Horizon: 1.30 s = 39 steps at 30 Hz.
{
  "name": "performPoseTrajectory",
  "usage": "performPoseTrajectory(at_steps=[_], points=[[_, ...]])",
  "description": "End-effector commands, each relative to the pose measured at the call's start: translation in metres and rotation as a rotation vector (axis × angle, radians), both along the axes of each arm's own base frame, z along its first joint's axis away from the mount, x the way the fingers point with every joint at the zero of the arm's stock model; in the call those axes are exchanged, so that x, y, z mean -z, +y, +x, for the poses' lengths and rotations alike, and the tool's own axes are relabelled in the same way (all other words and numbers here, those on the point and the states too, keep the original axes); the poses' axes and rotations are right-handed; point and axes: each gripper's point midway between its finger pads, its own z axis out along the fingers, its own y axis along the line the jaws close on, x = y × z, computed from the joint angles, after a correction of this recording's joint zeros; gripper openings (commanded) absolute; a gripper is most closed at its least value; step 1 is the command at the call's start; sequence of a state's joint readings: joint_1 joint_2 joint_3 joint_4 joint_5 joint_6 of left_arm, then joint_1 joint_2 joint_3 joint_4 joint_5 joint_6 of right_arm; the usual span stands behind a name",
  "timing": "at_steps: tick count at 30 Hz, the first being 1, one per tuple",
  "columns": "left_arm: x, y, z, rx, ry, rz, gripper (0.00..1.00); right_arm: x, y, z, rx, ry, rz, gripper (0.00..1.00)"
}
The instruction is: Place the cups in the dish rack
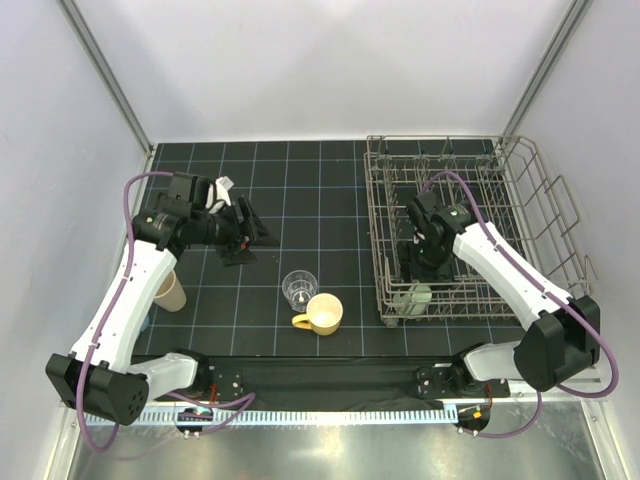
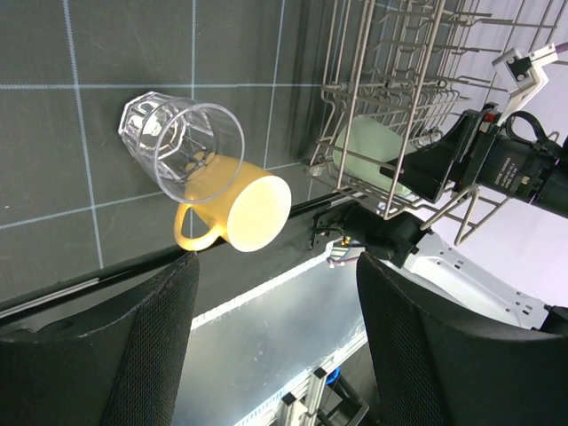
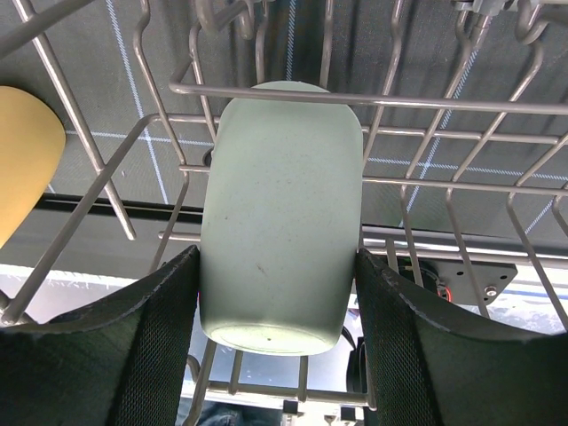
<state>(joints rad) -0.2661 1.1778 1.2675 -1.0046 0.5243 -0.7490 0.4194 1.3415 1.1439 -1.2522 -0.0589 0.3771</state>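
Far left: tan tumbler [image 1: 170, 291], smooth tapered cup, stands upright on the dark gridded mat [image 1: 300, 190], partly under the left forearm. Left gripper [image 2: 277, 271] hangs above the mat with its black mesh-textured fingers [image 2: 133, 346] spread wide and nothing between them. Mid-mat, near the front edge: clear glass [image 1: 299, 288], faceted at the base, upright and mouth up. Yellow mug [image 1: 324, 313] is just beside it on the near right; matte, round, loop handle pointing left. From the wrist view the two overlap, so I can't tell whether they touch. Right side: dish rack [image 1: 390, 200], a grey wire basket, rectangular, with upright tines and raised sides. Pale green cup [image 3: 280, 222] is inside its near-left corner; matte, rounded cylinder, lying between the wires with one end towards the camera. Right gripper [image 3: 277, 257] reaches down into the rack, pads pressed on both sides of that cup, so it's clamped on it.
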Motion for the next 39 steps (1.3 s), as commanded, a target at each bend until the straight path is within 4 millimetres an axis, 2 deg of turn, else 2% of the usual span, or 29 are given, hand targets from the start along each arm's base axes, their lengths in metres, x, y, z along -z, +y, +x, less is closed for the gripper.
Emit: performPoseTrajectory(at_steps=[1,7,12,16,20,25,27,31,33,34,35,37,38,39], points=[[-0.005,-0.001,-0.004,0.011,-0.013,-0.023,0.7,-0.007,-0.002,-0.011,0.0,0.003,0.01,0.65],[-0.002,-0.001,-0.004,0.004,0.002,-0.024,0.7,-0.01,-0.002,-0.011,-0.003,-0.012,0.015,0.81],[-0.001,-0.002,-0.005,-0.002,0.015,-0.033,0.69,-0.013,-0.002,-0.009,-0.007,-0.023,0.013,0.86],[0.011,-0.004,-0.009,0.004,0.079,-0.036,0.65,-0.028,-0.006,-0.001,-0.003,-0.065,-0.01,0.86],[0.027,-0.007,-0.014,0.012,0.149,-0.024,0.62,-0.052,-0.017,0.016,0.014,-0.15,-0.072,0.86],[0.049,-0.015,-0.022,0.051,0.211,0.074,0.61,-0.08,-0.024,0.03,0.028,-0.232,-0.102,0.86],[0.047,-0.014,-0.018,0.031,0.197,0.106,0.61,-0.087,-0.023,0.029,0.027,-0.242,-0.087,0.86],[0.046,0.007,0.002,-0.085,0.136,0.214,0.64,-0.106,-0.013,0.027,0.034,-0.262,-0.02,0.86],[0.048,0.027,0.016,-0.161,0.127,0.272,0.64,-0.111,-0.012,0.022,0.029,-0.245,-0.007,0.86],[0.055,0.039,0.017,-0.196,0.166,0.31,0.64,-0.114,-0.008,0.021,0.023,-0.247,0.017,0.86],[0.057,0.063,0.025,-0.281,0.181,0.34,0.64,-0.116,-0.007,0.02,0.018,-0.251,0.028,0.86],[0.055,0.086,0.033,-0.359,0.18,0.367,0.64,-0.119,-0.007,0.018,0.012,-0.264,0.037,0.86],[0.053,0.11,0.039,-0.446,0.172,0.396,0.64,-0.12,-0.008,0.018,0.01,-0.27,0.035,0.86],[0.051,0.12,0.042,-0.481,0.155,0.406,0.64,-0.12,-0.009,0.017,0.008,-0.272,0.034,0.86]])
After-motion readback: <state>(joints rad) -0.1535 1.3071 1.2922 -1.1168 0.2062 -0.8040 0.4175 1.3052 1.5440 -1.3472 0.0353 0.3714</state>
